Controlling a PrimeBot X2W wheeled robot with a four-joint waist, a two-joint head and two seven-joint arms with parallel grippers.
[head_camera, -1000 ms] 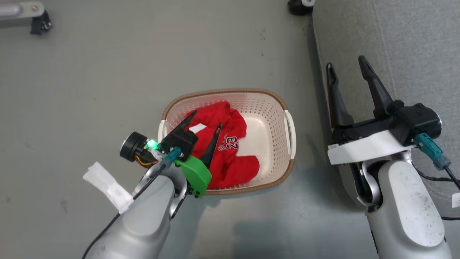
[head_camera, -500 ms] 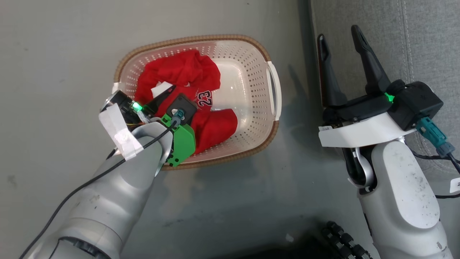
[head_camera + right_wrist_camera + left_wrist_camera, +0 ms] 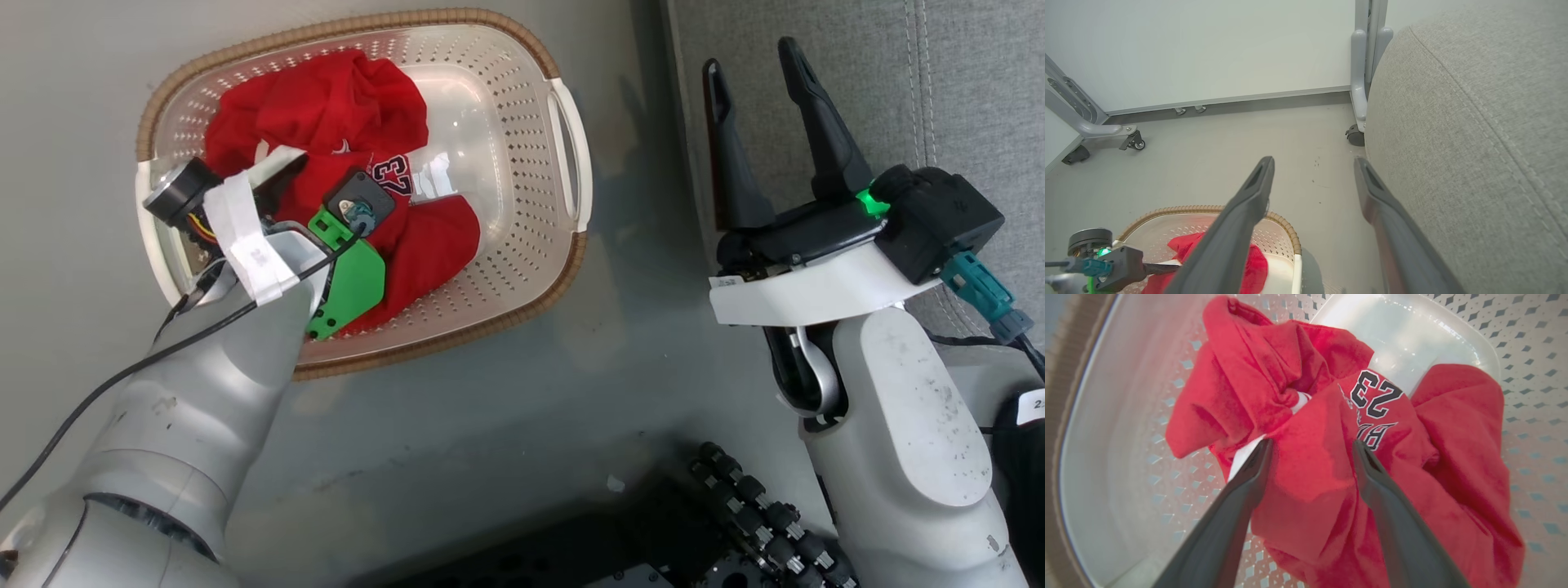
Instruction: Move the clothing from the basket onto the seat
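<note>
Where the grey floor (image 3: 490, 425) runs along the left edge of the grey fabric seat (image 3: 939, 82), a cream perforated basket (image 3: 522, 106) with a brown woven-look rim stands near the seat, not touching it. The clothing (image 3: 1310, 506), a crumpled red jersey showing the number 23, lies inside the basket. It is bunched toward the basket's left wall, and the bottom is bare along the right wall. The left gripper (image 3: 1312, 444) reaches down into the basket, its two dark fingers spread wide with a raised fold of red cloth between them, not pinched. The right gripper (image 3: 751, 57) hangs by the seat's left edge, apart from the basket, fingers spread, holding nothing.
</note>
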